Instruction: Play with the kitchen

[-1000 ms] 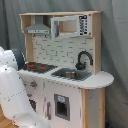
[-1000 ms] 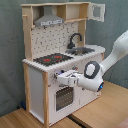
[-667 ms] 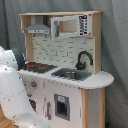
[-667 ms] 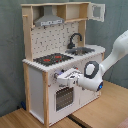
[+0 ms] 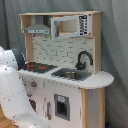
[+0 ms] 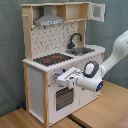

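Toy kitchen [image 5: 65,75] fills most of the first exterior view, white and light wood, standing against a grey curtain. On its surface you have a black hob [image 5: 37,66] with red rings toward the first exterior view's left, and a sink [image 5: 71,75] with a black curved tap [image 5: 83,59] to the right of it. A grey hood [image 5: 37,27] hangs above the hob, and an upper cabinet [image 5: 71,26] sits beside the hood. Your white arm [image 5: 12,95] crowds the near left corner, in front of the kitchen's lower doors; the tool is out of sight here.

In the second exterior view, the kitchen stands on a wooden floor [image 6: 30,119], hob to the left, sink and tap farther right, a dotted backboard [image 6: 55,39] behind them. The upper cabinet door [image 6: 98,11] hangs open at the top right. Your arm comes in from the second exterior view's right, and the tool [image 6: 59,80] is up against the kitchen's front, just above the oven door [image 6: 63,97]. You cannot tell whether the tool is open or closed.
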